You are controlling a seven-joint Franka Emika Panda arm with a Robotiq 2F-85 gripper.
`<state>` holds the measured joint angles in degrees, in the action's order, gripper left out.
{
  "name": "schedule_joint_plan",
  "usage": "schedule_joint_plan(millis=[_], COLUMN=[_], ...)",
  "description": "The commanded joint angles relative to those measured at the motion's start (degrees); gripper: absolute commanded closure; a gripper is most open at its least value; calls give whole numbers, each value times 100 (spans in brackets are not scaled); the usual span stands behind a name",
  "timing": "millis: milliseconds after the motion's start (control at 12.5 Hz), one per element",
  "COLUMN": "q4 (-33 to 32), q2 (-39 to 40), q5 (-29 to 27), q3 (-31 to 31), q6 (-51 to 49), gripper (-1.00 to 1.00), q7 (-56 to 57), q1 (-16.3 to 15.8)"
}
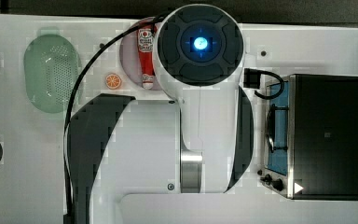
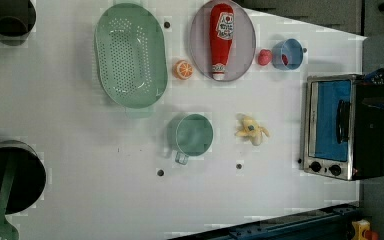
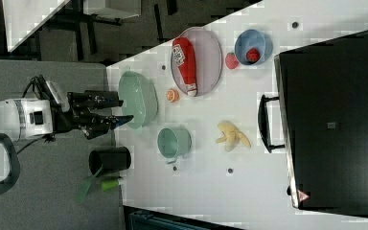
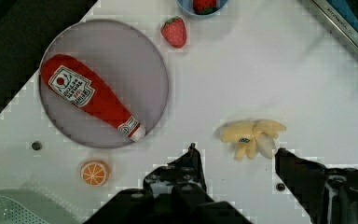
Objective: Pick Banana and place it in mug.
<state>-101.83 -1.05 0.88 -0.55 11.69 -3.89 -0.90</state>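
The banana (image 2: 251,130), a small pale yellow peeled toy, lies on the white table between the mug and the toaster oven, also seen in the right view (image 3: 231,134) and the wrist view (image 4: 251,135). The pale-green mug (image 2: 194,135) stands upright with nothing inside, to the left view's left of the banana; it shows in the right view too (image 3: 173,141). My gripper (image 4: 237,156) is open with nothing between its fingers, and the banana lies just beyond the fingertips in the wrist view. In the right view the gripper (image 3: 126,110) hangs well above the table.
A grey plate (image 2: 200,45) carries a red ketchup bottle (image 2: 221,37). Nearby are an orange slice (image 2: 183,69), a strawberry (image 2: 264,57), a blue cup (image 2: 287,53) and a pale-green colander (image 2: 130,55). A toaster oven (image 2: 337,127) stands at the left view's right; black pots (image 2: 10,175) at its left.
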Motion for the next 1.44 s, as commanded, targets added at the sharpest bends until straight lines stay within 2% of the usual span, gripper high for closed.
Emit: schedule_joint_plan(millis=[80, 240, 480, 880, 1200, 1440], q4=[-1350, -1388, -1698, -2835, -3485, -3663], q2=[-2611, -2605, -2479, -1876, -1049, -243], q5=[-51, -51, -51, -51, -51, -51], q3=[-368, -365, -367, -379, -381, -385], q6=[-1496, -1493, -1161, 502, 1984, 2938], gripper=[-57, -99, -100, -100, -100, -100], q7=[-114, -111, 95, 1451, 2325, 3353], q1=[-68, -69, -69, -68, -67, -66])
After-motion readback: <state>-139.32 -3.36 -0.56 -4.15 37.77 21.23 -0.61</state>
